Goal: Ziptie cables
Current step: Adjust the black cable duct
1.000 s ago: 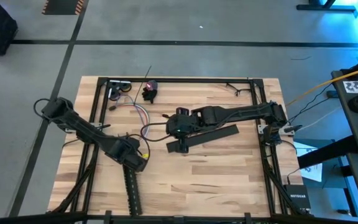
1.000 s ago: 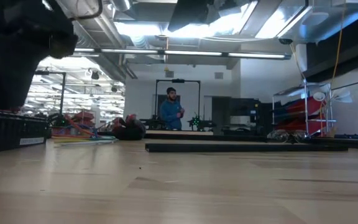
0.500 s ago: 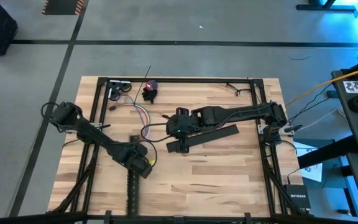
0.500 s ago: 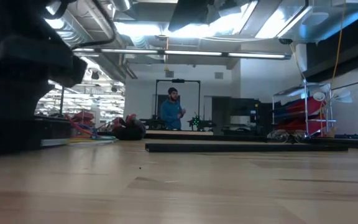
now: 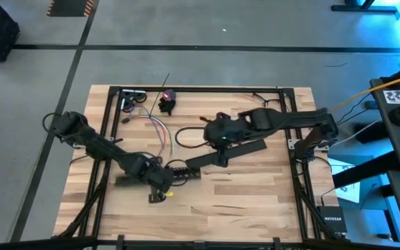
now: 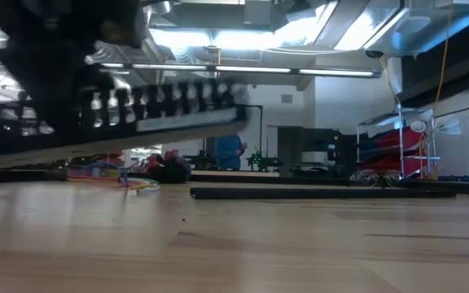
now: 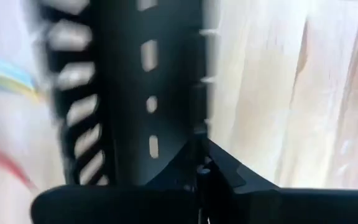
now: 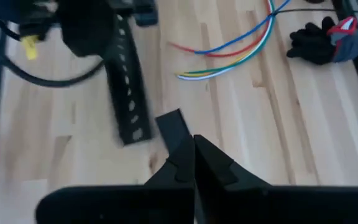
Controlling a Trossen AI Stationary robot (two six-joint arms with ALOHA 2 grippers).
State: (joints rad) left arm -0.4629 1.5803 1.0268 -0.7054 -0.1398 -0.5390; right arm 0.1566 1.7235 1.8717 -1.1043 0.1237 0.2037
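Gripping the black slotted channel with my left gripper, fingers clamped on it and lifting it clear of the table; my right gripper hangs shut above the flat black cover; the cables lie loose beyond, near a black glove.

The pale wood-grain surface looks smooth and matt, the slotted channel in the left gripper dull black plastic, the cables glossy-sheathed.

Cables behind slotted channel
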